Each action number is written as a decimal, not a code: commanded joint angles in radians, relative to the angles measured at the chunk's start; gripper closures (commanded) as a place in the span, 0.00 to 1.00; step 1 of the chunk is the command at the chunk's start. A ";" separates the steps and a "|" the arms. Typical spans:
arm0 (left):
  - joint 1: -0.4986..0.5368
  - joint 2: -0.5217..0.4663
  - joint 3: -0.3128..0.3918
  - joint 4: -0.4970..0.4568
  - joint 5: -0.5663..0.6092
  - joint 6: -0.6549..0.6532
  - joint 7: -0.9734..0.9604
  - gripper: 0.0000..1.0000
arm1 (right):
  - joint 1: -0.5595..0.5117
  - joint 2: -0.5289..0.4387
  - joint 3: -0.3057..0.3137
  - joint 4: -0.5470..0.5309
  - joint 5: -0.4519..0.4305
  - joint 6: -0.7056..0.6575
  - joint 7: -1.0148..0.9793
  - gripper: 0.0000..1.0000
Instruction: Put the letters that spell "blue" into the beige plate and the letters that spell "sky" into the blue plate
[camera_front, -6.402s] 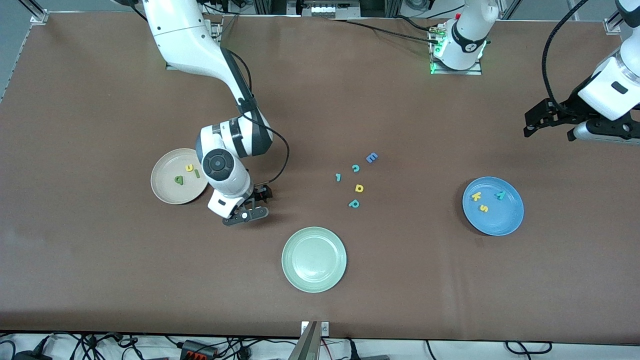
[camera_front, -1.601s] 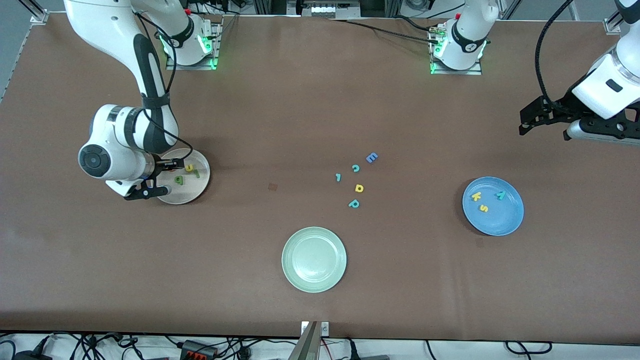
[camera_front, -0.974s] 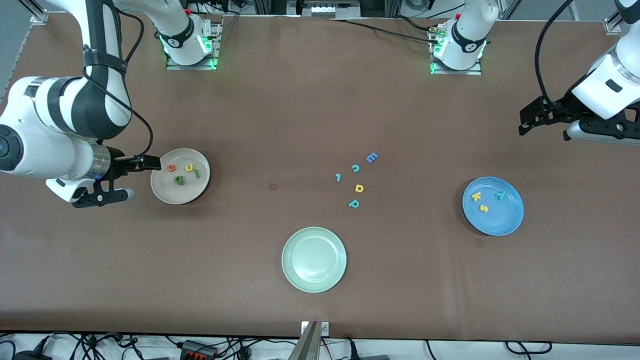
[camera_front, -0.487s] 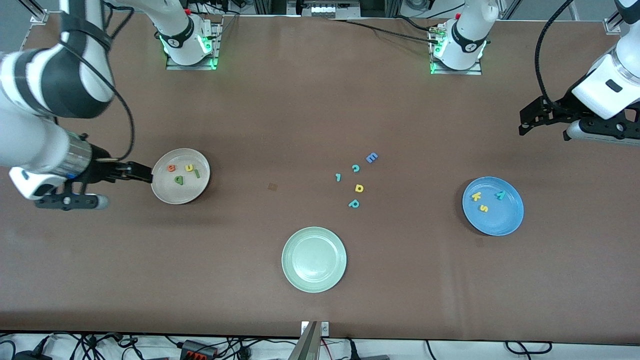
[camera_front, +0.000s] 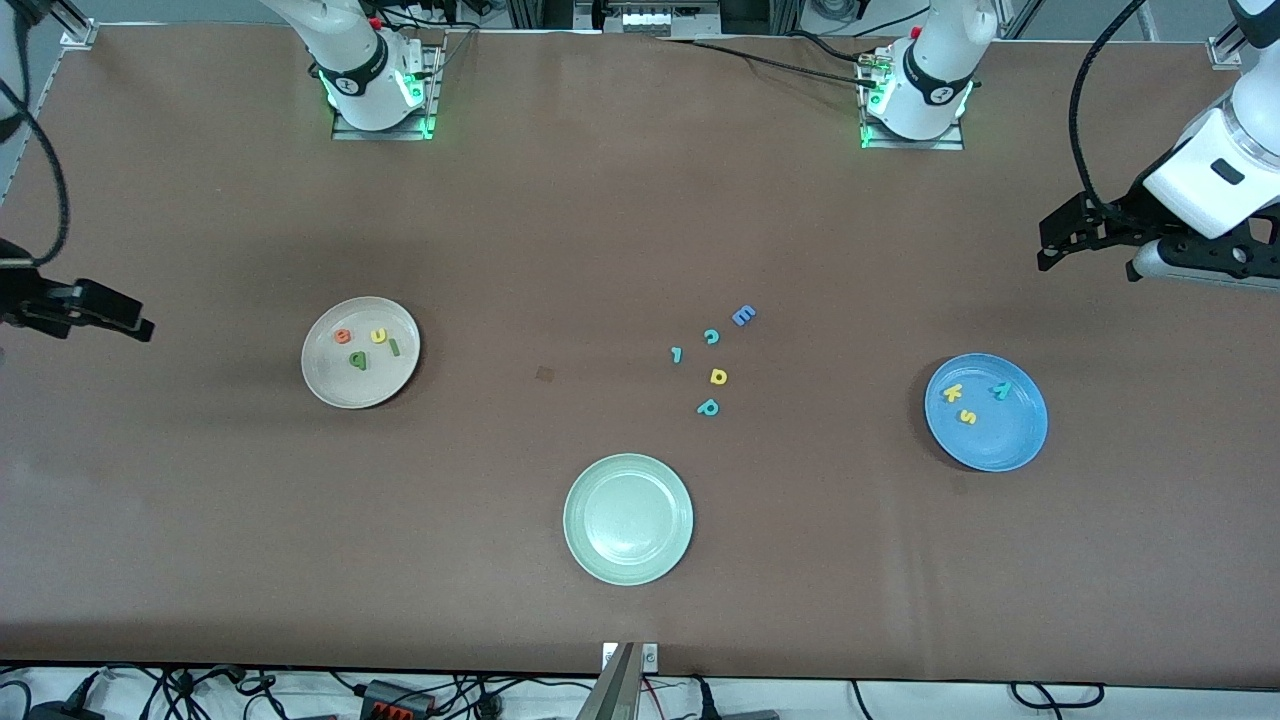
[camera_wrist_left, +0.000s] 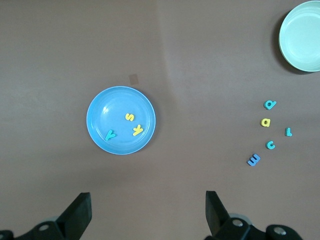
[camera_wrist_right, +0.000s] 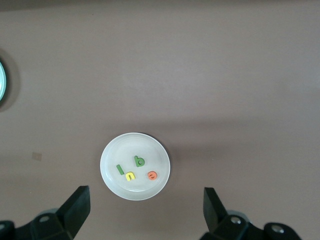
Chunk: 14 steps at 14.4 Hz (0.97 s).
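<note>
We see the right gripper (camera_wrist_right: 142, 212) open, empty, above the round beige plate (camera_front: 325, 375) holding green b, l, yellow u, orange e. The left gripper (camera_wrist_left: 147, 215) gapes over bare table near the round blue plate (camera_front: 1010, 445) holding s, k, y.

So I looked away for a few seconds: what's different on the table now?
The right pincer carried the orange e to the beige plate, let it go beside the b, u and l, then withdrew open toward its end of the table. The left pincer, the blue plate with s, k, y, and the loose letters stayed put.
</note>
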 joint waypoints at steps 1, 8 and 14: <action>0.003 0.010 -0.006 0.029 0.006 -0.018 0.000 0.00 | -0.070 -0.034 0.092 -0.032 -0.022 -0.005 -0.001 0.00; 0.003 0.010 -0.006 0.029 0.006 -0.018 0.000 0.00 | -0.097 -0.073 0.126 -0.091 -0.087 -0.017 0.008 0.00; 0.003 0.010 -0.006 0.028 0.006 -0.018 0.000 0.00 | -0.091 -0.103 0.128 -0.131 -0.085 -0.008 0.013 0.00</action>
